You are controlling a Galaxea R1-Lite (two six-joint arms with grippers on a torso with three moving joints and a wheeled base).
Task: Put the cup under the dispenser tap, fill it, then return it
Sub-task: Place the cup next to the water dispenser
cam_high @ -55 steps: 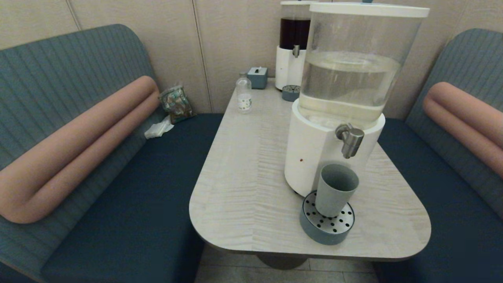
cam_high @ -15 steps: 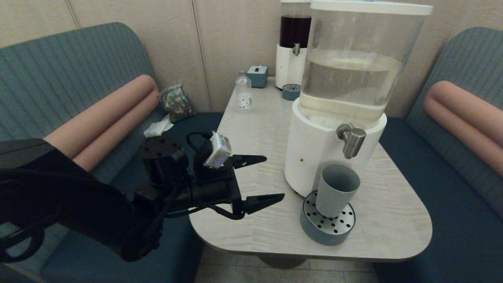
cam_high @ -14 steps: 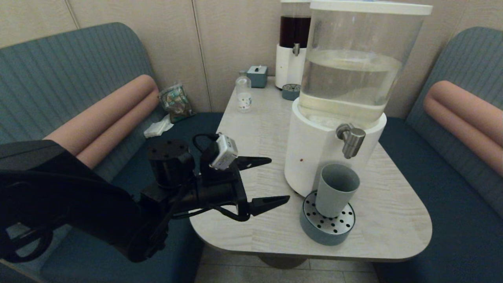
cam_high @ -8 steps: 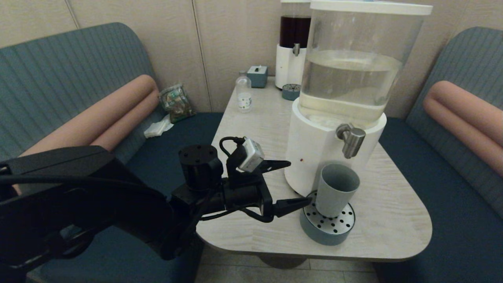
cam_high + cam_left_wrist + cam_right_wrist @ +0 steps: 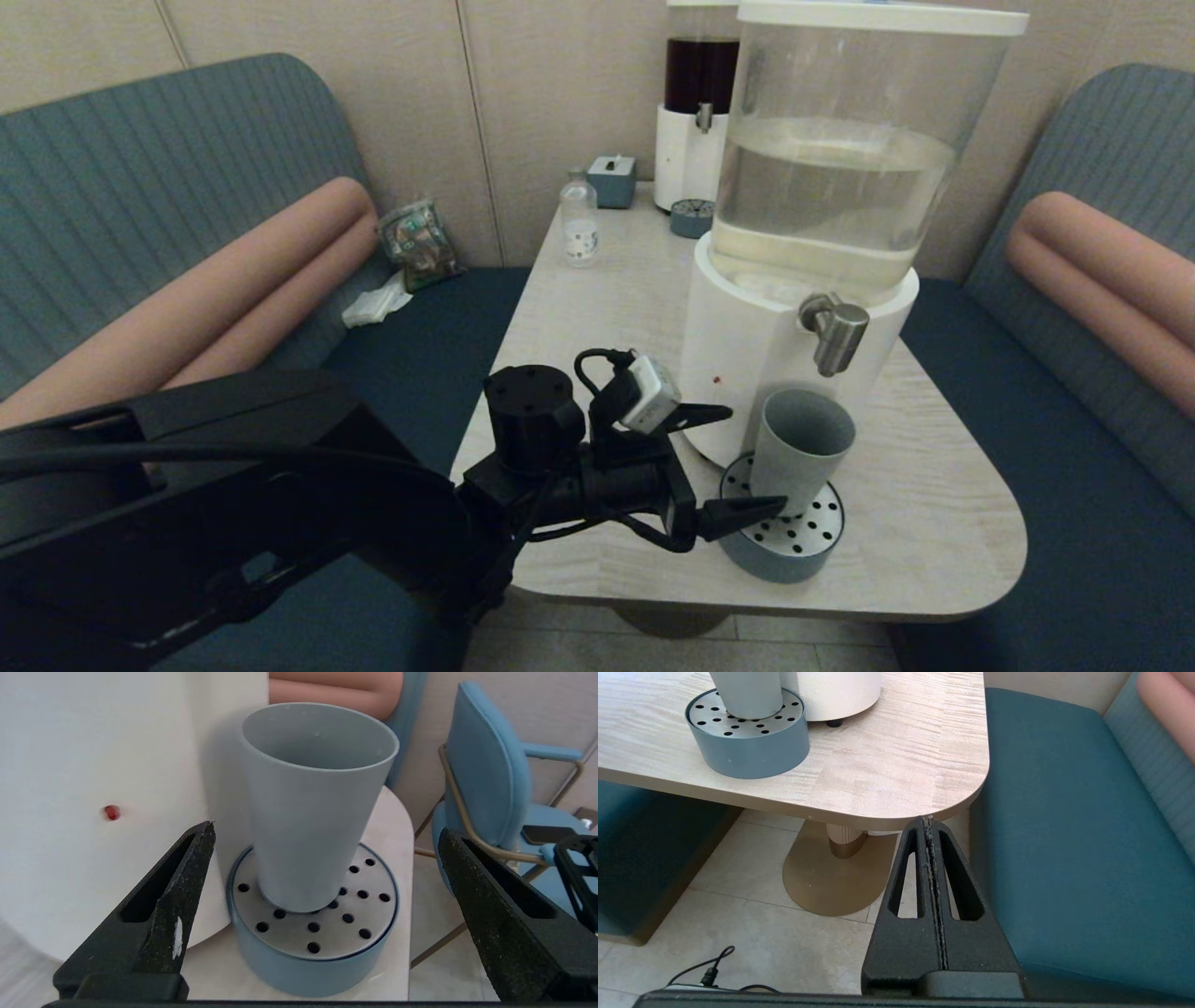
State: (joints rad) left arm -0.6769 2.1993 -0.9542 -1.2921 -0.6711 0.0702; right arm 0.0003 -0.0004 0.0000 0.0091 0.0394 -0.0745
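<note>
The head view is dimly lit, with muted tones, and the black left arm is rendered as a nearly featureless dark mass; a soft highlight is seen on the dispenser tap [image 5: 834, 332] and faint reflections on the clear tank [image 5: 845, 140]. The two wrist views are much brighter and evenly lit, and a soft shadow is cast by the cup [image 5: 313, 807] onto the white dispenser base [image 5: 93, 788] behind it. Motion blur is seen at the lower corner of the left wrist view beside the white base, and straight lines are bowed toward the edges of the head view.
</note>
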